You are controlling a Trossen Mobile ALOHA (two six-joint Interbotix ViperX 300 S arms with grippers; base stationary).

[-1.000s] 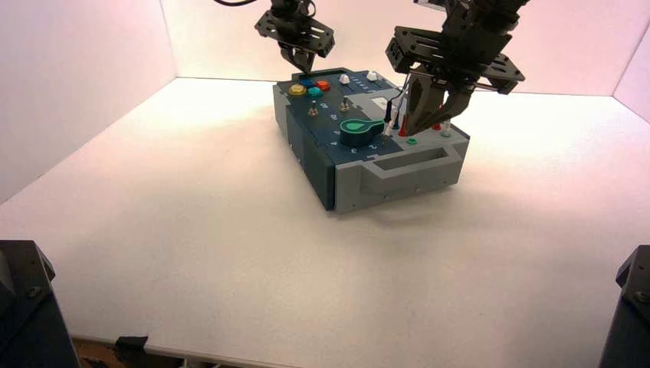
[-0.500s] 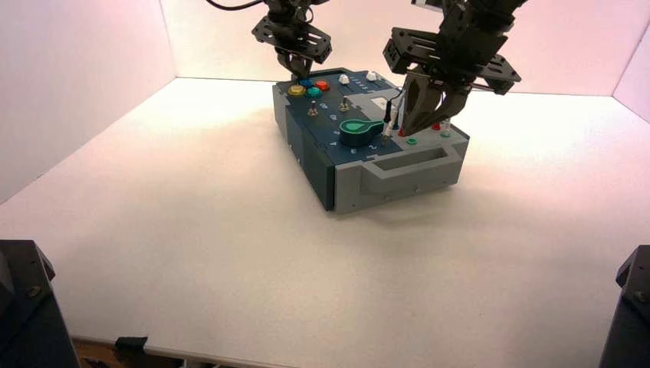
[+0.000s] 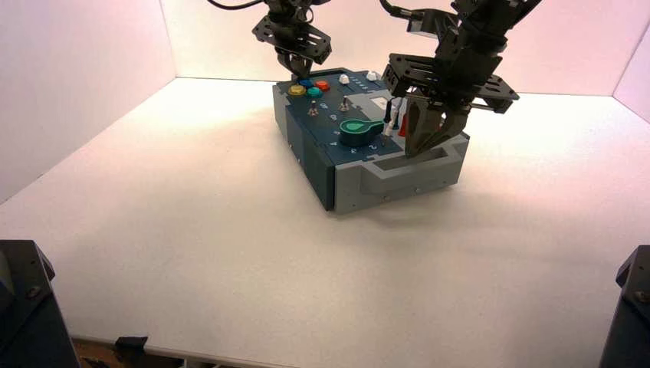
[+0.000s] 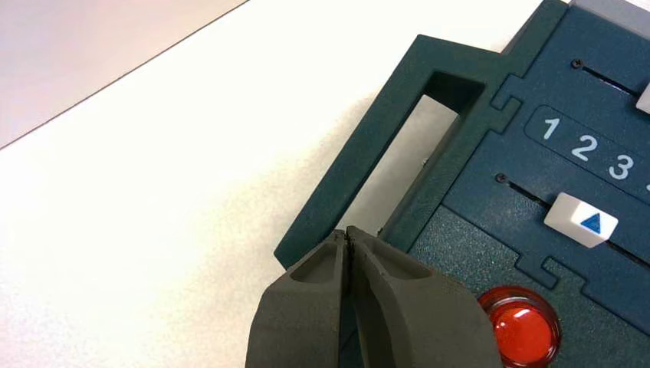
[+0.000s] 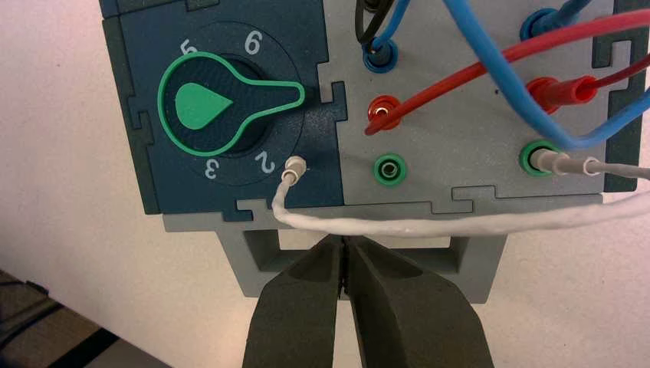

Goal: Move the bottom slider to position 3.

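Dark blue box [image 3: 360,146] on matte white surface [image 3: 192,230]; left hand [image 4: 349,234] pinched closed at its 12 o'clock end near white wedge-shaped slider cap [image 4: 580,220]; right hand [image 5: 344,249] closed over grey handle [image 5: 360,264].

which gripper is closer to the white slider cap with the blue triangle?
Left. The left gripper sits shut at the box's far handle, beside the slider cap. The right gripper is shut over the near handle.

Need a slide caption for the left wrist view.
Shut left gripper hovers by the box's dark handle, short of the white slider with blue triangle.
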